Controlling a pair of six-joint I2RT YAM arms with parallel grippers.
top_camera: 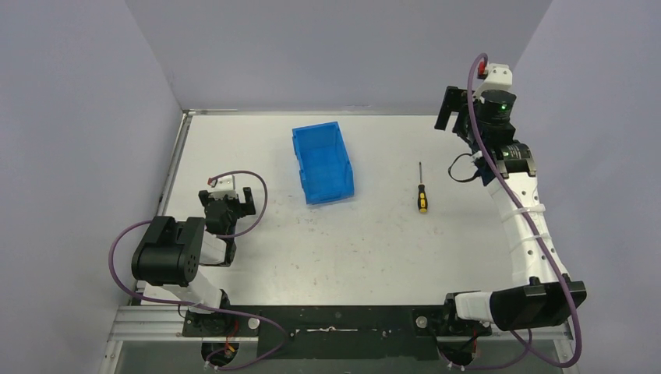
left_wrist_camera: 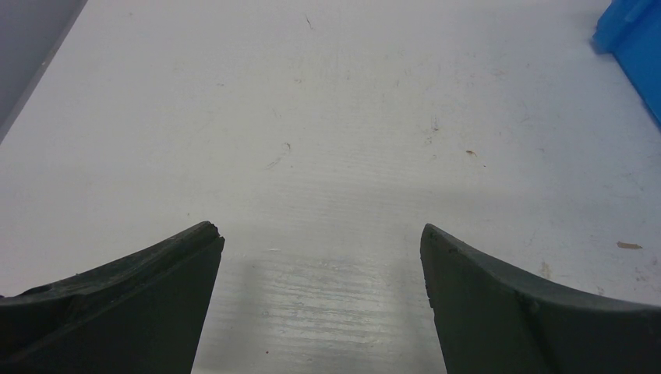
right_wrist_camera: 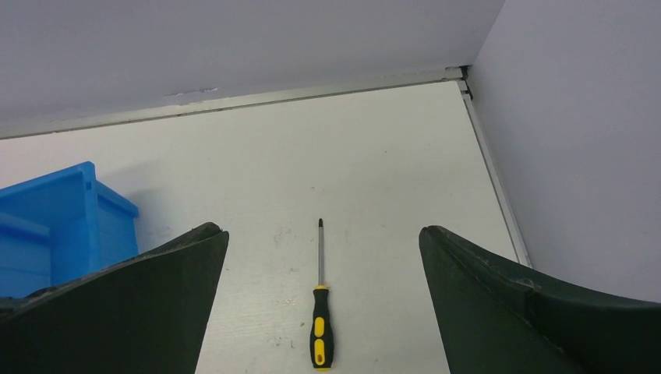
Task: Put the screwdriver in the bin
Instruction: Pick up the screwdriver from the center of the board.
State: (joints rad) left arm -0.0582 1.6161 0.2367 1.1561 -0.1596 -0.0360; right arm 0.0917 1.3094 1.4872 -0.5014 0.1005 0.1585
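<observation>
The screwdriver [top_camera: 422, 192] lies flat on the white table, right of centre, its yellow-and-black handle toward the near edge and its shaft pointing away. The blue bin [top_camera: 322, 164] stands on the table to its left, apart from it. My right gripper [top_camera: 450, 107] is raised at the far right, open and empty. In the right wrist view its fingers frame the screwdriver [right_wrist_camera: 321, 315] well below the gripper [right_wrist_camera: 321, 231], and the bin [right_wrist_camera: 54, 230] shows at the left. My left gripper [top_camera: 244, 202] is open and empty, low over the table left of the bin [left_wrist_camera: 635, 39].
Grey walls close the table at the back and both sides. A metal rail [top_camera: 173, 167] runs along the left edge and another along the right edge [right_wrist_camera: 491, 164]. The table surface has small scuffs and specks.
</observation>
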